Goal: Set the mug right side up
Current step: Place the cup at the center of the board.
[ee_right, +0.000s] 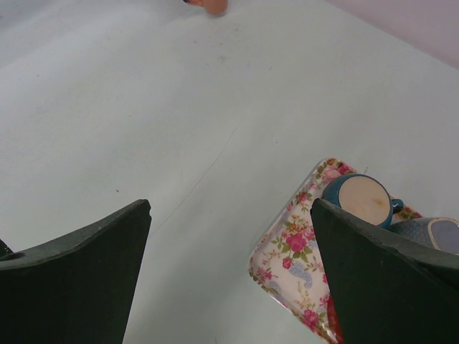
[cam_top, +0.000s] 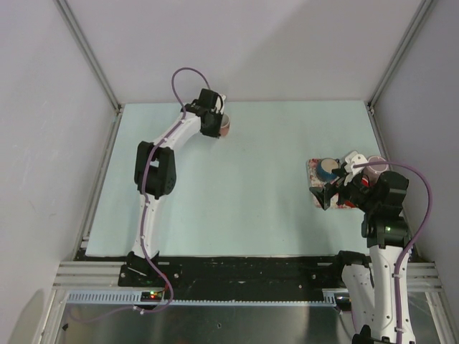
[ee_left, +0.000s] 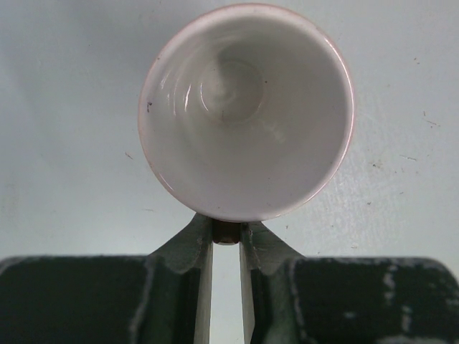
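Your left gripper (ee_left: 226,240) pinches the pink ceramic mug (ee_left: 244,107), contact point hidden beneath its rim; right gripper (ee_right: 231,208) spread wide.

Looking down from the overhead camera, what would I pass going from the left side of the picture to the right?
left arm → pink mug → floral tray → right arm

left gripper (cam_top: 219,123) at pink mug (cam_top: 226,130), floral tray (cam_top: 313,179) far right
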You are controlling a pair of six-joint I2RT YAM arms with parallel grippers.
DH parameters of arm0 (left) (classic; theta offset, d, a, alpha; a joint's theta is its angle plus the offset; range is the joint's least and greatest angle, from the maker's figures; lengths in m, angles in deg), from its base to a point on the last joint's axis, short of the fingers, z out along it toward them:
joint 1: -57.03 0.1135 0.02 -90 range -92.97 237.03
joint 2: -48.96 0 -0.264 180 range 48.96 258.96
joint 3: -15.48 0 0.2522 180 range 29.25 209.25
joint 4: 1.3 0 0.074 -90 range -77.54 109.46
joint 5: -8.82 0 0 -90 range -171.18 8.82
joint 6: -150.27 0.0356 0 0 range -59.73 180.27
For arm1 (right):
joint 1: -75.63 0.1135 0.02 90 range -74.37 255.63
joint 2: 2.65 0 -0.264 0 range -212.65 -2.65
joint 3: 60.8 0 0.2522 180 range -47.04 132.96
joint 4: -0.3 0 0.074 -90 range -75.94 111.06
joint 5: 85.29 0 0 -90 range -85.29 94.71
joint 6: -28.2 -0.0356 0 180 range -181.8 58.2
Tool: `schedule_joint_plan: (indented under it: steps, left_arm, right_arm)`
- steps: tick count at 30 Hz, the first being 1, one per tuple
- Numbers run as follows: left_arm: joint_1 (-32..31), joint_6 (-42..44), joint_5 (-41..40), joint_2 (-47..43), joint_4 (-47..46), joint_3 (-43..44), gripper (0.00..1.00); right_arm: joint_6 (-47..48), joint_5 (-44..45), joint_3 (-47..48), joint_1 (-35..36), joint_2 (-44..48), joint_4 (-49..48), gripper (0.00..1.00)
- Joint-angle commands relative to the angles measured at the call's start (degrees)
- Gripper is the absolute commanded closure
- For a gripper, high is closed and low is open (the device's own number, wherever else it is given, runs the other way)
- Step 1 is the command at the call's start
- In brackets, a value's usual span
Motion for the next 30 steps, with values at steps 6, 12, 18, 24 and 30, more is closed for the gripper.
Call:
schedule_joint_plan:
  steps: [6, 12, 18, 24, 30]
  left_arm:
    - [0.7, -2.4, 2.8, -0.9, -0.9, 4.5, 1.00]
    - [0.7, -3.3, 3.7, -0.8, -0.8, 4.7, 1.00]
    - [0.7, -3.9, 4.8, 0.1, -0.5, 4.6, 1.00]
    - [0.5, -4.2, 5.2, 0.5, -0.5, 4.8, 1.00]
    - [0.5, -4.4, 4.9, 1.0, -0.4, 4.7, 1.00]
  right_arm:
    - [1.0, -0.4, 0.0, -0.5, 0.7, -2.3, 0.01]
    - [0.9, -0.6, 0.0, -0.6, 0.8, -2.2, 0.01]
    - [0.9, -0.8, 0.0, -0.6, 0.9, -2.2, 0.01]
    - [0.9, -0.8, 0.0, -0.7, 0.9, -2.2, 0.00]
    - [0.9, -0.9, 0.0, -0.7, 0.7, -2.2, 0.01]
